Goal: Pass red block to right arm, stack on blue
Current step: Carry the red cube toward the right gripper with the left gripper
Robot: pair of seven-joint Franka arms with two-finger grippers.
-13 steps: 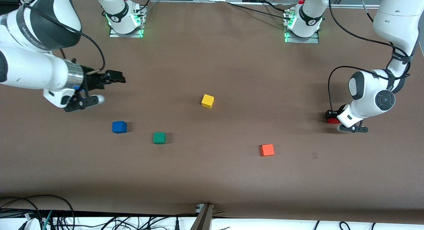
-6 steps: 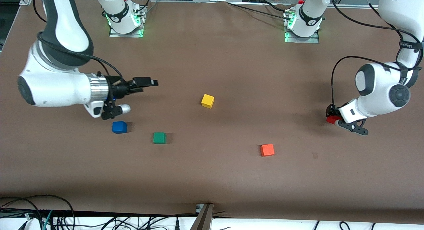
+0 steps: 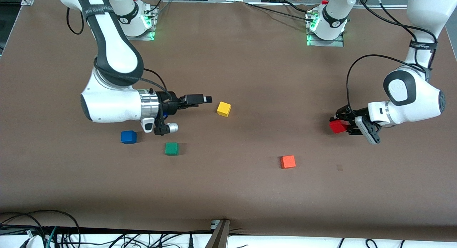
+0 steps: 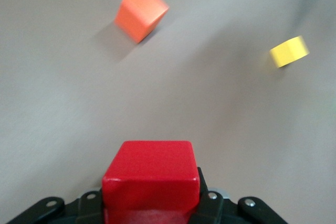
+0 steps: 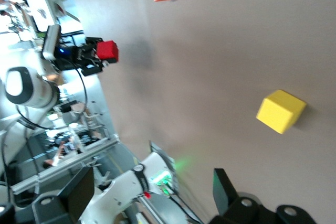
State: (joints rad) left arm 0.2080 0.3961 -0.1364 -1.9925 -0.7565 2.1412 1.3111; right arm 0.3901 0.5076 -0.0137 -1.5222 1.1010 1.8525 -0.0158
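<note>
Brown table cover [image 3: 250, 62] stretches wide and mostly bare, with open room down the middle between the two arms and along the edge nearest the front camera. At the left arm's end, the left gripper [image 3: 342, 125] hangs above the cover, its claw clamped shut on the red block [image 3: 337, 126]; the left wrist view shows that block [image 4: 151, 179] pinched between the black fingers [image 4: 210, 205] and lifted clear of the surface. An orange cube [image 3: 287, 162] sits on the table near it, closer to the front camera, well apart. Out over the middle, the right gripper [image 3: 207, 99] points flat toward the left arm's end, just beside a yellow cube [image 3: 224, 109]; its fingers [image 5: 226, 188] stand spread and hold nothing. Under the right arm's wrist lies the blue cube [image 3: 128, 137], with a green cube [image 3: 171, 148] near it, a little closer to the front camera.
</note>
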